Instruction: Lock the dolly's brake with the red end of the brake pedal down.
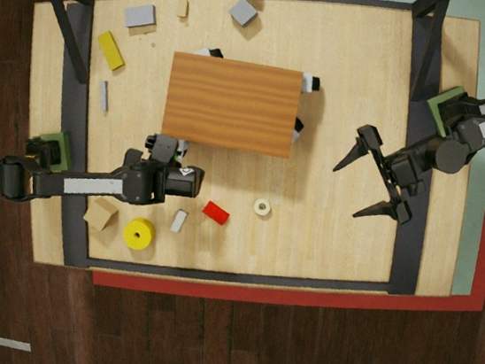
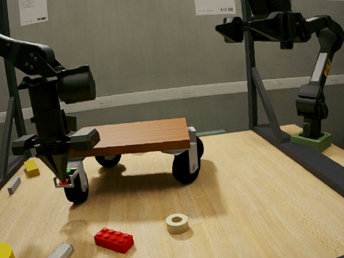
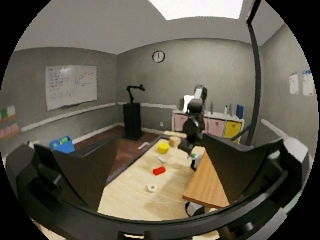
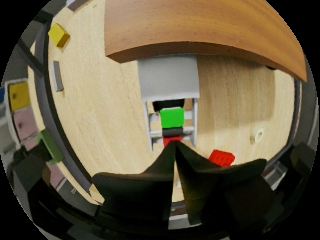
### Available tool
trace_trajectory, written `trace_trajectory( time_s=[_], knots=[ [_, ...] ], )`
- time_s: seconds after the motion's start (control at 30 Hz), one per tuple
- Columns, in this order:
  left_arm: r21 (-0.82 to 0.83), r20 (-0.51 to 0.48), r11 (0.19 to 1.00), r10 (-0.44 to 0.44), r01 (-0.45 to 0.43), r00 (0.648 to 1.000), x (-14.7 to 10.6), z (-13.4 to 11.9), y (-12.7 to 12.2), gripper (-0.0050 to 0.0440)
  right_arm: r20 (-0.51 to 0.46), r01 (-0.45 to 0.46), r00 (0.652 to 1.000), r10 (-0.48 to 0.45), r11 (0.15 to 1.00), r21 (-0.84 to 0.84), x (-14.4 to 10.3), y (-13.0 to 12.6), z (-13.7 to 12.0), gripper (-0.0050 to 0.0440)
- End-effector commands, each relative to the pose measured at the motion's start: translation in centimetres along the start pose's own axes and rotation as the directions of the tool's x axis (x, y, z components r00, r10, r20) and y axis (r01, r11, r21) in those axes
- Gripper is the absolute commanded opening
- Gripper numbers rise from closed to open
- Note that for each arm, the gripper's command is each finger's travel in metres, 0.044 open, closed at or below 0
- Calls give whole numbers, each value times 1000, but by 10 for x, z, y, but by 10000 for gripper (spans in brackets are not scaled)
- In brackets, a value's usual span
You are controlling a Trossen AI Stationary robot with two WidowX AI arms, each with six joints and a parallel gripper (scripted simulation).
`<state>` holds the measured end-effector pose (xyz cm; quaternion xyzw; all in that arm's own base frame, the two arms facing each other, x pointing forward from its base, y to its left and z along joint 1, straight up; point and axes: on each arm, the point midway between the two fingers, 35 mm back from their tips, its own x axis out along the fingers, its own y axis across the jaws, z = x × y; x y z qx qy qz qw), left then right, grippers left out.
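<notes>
The dolly [image 1: 232, 102] [image 2: 133, 136] has a wooden deck and black casters and stands on its wheels on the table. Its near-left caster carries a brake pedal with a red end [image 2: 63, 181] and a green end [image 2: 68, 170]. My right gripper [image 2: 60, 178] points straight down, shut, with its tip touching the red end. In the right wrist view the shut fingers [image 4: 175, 150] meet the red end [image 4: 172, 140], with the green end [image 4: 172, 118] beyond. My left gripper [image 1: 344, 193] [image 2: 220, 29] is wide open and empty, raised high, away from the dolly.
A red brick [image 1: 215, 212], a cream ring [image 1: 262, 206], a small grey block [image 1: 178, 220], a yellow cylinder [image 1: 140, 233] and a tan cube [image 1: 100, 213] lie in front of the dolly. A yellow block [image 1: 110, 50] and grey blocks [image 1: 139, 15] lie behind. Dark frame posts stand at both sides.
</notes>
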<state>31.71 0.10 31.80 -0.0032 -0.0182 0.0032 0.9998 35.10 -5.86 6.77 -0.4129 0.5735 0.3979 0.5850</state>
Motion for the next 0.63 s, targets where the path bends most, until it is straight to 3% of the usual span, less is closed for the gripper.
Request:
trace_trajectory(
  time_s=[0.0, 0.1, 0.3, 0.33, 0.6],
  knots=[
    [6, 14, 1000, -7, 6, 1000, -1, 5, -1, 440, 3, -3, 1000, 3, 1000, -1, -1, 1, 0, -50],
    [6, 14, 1000, -7, 6, 1000, -1, 5, -1, 440, 5, 8, 1000, -8, 1000, -1, -10, -4, 1, -50],
    [6, 14, 1000, -7, 6, 1000, -1, 5, -1, 440, 8, 22, 1000, -22, 1000, -1, -83, -5, 1, -50],
    [6, 14, 1000, -7, 6, 1000, -1, 5, -1, 440, -1, -6, 1000, 6, 1000, 0, -47, -1, 0, -50],
    [6, 14, 1000, -7, 6, 1000, -1, 5, -1, 440, -1, -6, 1000, 6, 1000, 0, -47, -1, 0, -50]
  ],
)
